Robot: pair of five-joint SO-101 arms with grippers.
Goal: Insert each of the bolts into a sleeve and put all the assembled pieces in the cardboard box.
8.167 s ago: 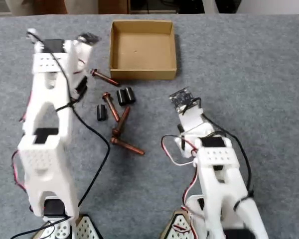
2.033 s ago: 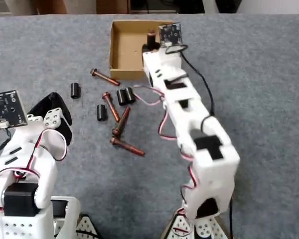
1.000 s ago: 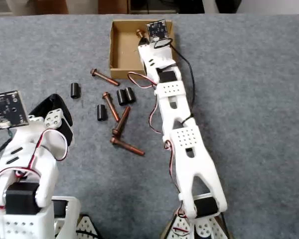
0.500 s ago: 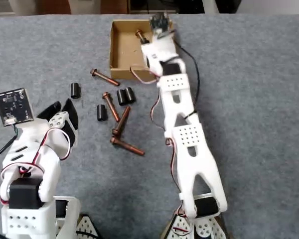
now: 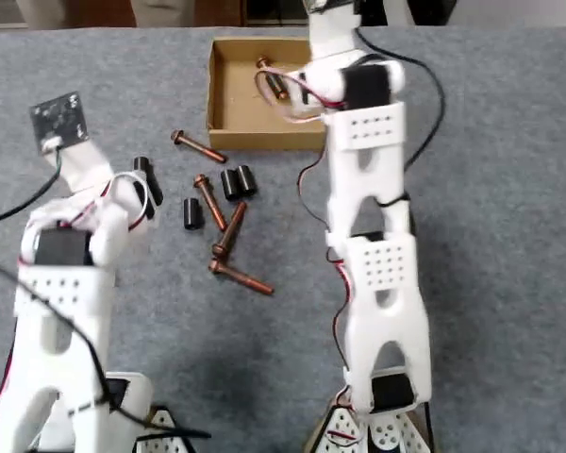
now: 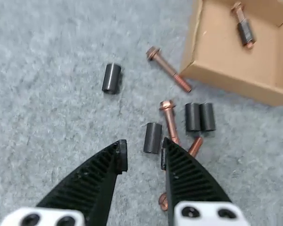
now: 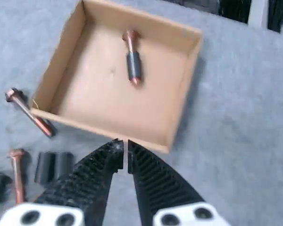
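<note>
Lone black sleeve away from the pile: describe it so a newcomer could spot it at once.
Find the cardboard box on the grey mat; one bolt lies slanting just off its corner. The lone sleeve lies past that bolt's head, on the side away from the box. Unlike the other sleeves, clustered among bolts, it lies alone, touching nothing.

The grey fuzzy table (image 5: 491,142) holds an open brown cardboard box (image 5: 269,140) at its far side. Near the box lie four loose copper bolts (image 5: 208,201) and four short black sleeves (image 5: 191,213) — two of them touching, side by side.
</note>
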